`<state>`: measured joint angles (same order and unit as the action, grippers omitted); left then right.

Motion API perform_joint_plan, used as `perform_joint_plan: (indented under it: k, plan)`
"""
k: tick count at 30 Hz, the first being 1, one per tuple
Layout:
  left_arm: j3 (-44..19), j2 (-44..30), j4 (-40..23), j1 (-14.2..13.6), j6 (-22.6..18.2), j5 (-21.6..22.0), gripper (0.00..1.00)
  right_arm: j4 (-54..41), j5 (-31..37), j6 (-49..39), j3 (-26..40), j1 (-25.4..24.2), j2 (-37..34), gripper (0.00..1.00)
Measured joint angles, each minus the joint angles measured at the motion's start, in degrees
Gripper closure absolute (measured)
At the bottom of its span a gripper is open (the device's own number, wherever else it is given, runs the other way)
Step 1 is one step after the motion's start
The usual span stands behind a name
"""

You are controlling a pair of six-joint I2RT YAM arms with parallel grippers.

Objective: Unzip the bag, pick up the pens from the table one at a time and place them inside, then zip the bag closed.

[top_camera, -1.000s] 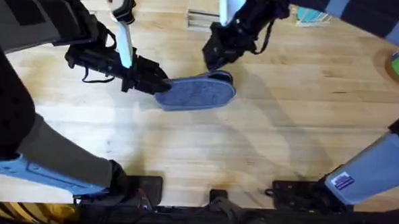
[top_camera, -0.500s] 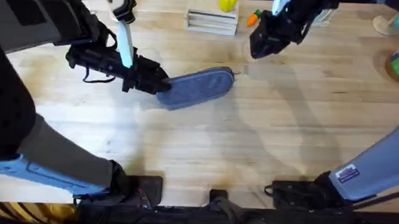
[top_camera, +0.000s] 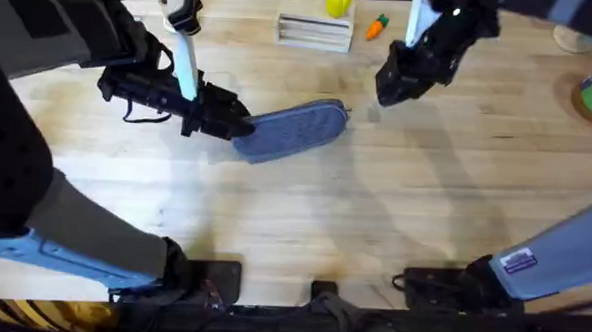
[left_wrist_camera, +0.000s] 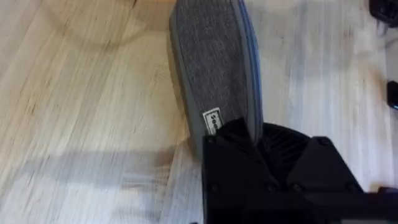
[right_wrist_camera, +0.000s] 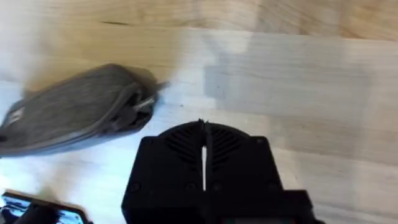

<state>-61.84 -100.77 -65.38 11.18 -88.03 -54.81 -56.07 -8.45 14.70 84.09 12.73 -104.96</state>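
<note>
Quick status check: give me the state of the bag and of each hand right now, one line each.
bag: lying on the table, zipper looks closed, one end pinched by the left hand.
left hand: shut on the bag's end.
right hand: above the table beside the bag's zipper-pull end, holding nothing, closed.

Both arms have black joints and wrist housings. The left arm [top_camera: 186,51] carries a white link and loose black cables; the right arm [top_camera: 431,47] shows a white link too. The right gripper [right_wrist_camera: 205,163] has a ribbed black housing.
</note>
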Motion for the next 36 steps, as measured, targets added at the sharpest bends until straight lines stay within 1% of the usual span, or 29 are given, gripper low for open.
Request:
perform_joint_plan:
  k: [3,4,5,8,9,10,11,17,18,23,24,26,30,33,36]
  plan:
    - [0.0,0.0,-0.2,0.0,0.0,0.0,0.958,-1.1,0.1,-0.5,1.9,0.0,5.5,0.956]
    - [0.0,0.0,-0.2,0.0,0.0,0.0,0.958,-1.3,0.1,-0.5,2.5,0.0,7.3,0.860]
    - [0.0,0.0,-0.2,0.0,0.0,0.0,0.958,-1.5,0.1,-0.9,3.1,0.0,9.6,0.704]
    - [0.0,0.0,-0.2,0.0,0.0,0.0,0.958,-2.1,0.1,-2.7,4.1,-0.2,15.6,0.288]
    - [0.0,0.0,-0.2,0.0,0.0,0.0,0.958,-2.4,0.1,-3.6,4.3,-0.3,17.6,0.134]
    - [0.0,0.0,-0.2,0.0,0.0,0.0,0.958,-2.7,0.1,-4.6,4.3,-0.4,19.2,0.041]
    - [0.0,0.0,-0.2,0.0,0.0,0.0,0.958,-2.9,0.1,-5.2,4.3,-0.6,20.7,0.014]
    - [0.0,0.0,-0.2,0.0,0.0,0.0,0.955,-3.2,0.4,-7.5,4.3,-1.2,27.4,0.009]
    - [0.0,0.0,-0.2,0.0,-0.1,0.0,0.855,-3.2,0.4,-7.8,4.3,-1.2,28.0,0.008]
    - [0.0,0.0,-0.6,0.0,0.1,0.0,0.084,-3.3,0.6,-8.6,4.3,-1.2,29.1,0.009]
    - [0.0,0.0,-0.6,0.0,0.2,0.0,0.029,-3.4,0.6,-8.7,4.3,-1.2,29.1,0.009]
    - [0.0,0.0,-0.5,0.0,0.2,0.0,0.009,-3.4,0.7,-8.8,4.3,-1.2,29.1,0.008]
    - [0.0,0.0,-0.4,0.0,0.2,0.1,0.008,-2.9,0.7,-8.8,4.3,-1.2,29.1,0.009]
    - [0.0,0.0,0.3,0.0,0.2,0.4,0.006,-0.1,0.7,-9.1,4.3,-1.2,29.1,0.009]
    - [-0.1,0.0,-0.6,0.1,0.0,1.9,0.004,1.4,0.7,-10.4,4.3,-1.2,29.3,0.009]
